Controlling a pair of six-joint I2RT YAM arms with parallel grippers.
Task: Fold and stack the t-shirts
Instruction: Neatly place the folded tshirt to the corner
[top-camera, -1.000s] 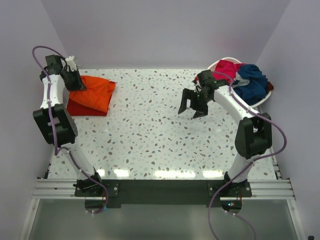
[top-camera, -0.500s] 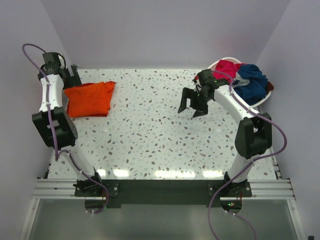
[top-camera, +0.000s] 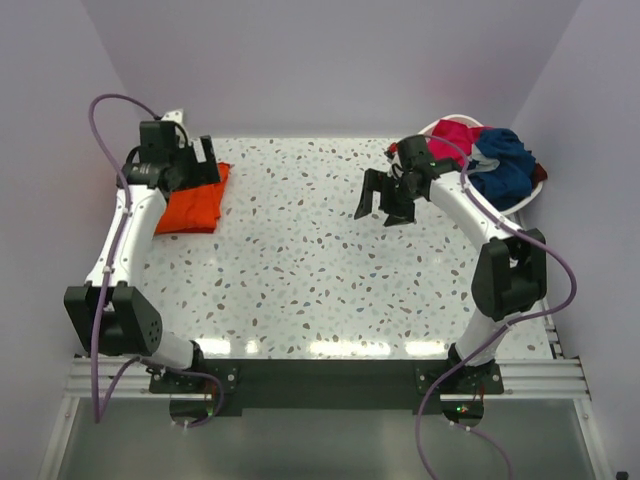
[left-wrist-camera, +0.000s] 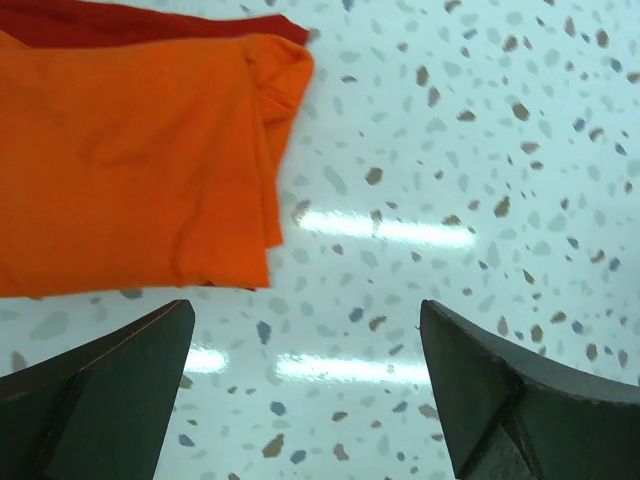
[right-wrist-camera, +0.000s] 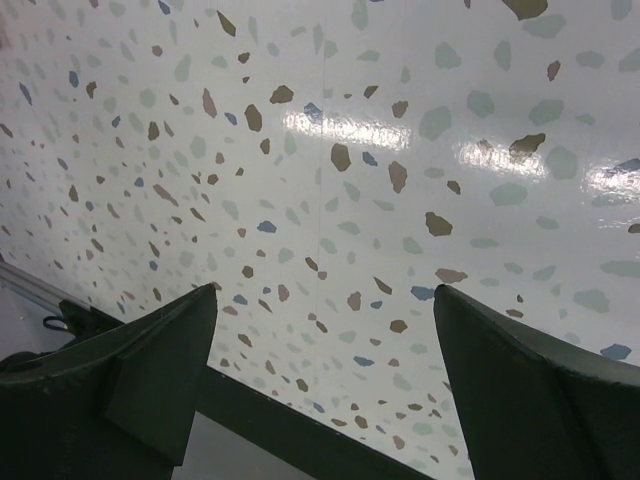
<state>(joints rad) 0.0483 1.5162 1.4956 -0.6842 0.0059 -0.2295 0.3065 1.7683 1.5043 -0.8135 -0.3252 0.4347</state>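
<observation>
Left wrist: folded orange t-shirt (left-wrist-camera: 130, 160)

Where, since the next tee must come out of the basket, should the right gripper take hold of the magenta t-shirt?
Probably the bunched top of the magenta t-shirt, which heaps above the white basket rim. Come down from above, on the side facing the table: the navy t-shirt crowds its other side, and the open right gripper hovers there.

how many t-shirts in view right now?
4. Orange t-shirt folded at far left, atop a red t-shirt; magenta t-shirt and navy t-shirt heaped in the white basket at far right. More may be buried there.
</observation>
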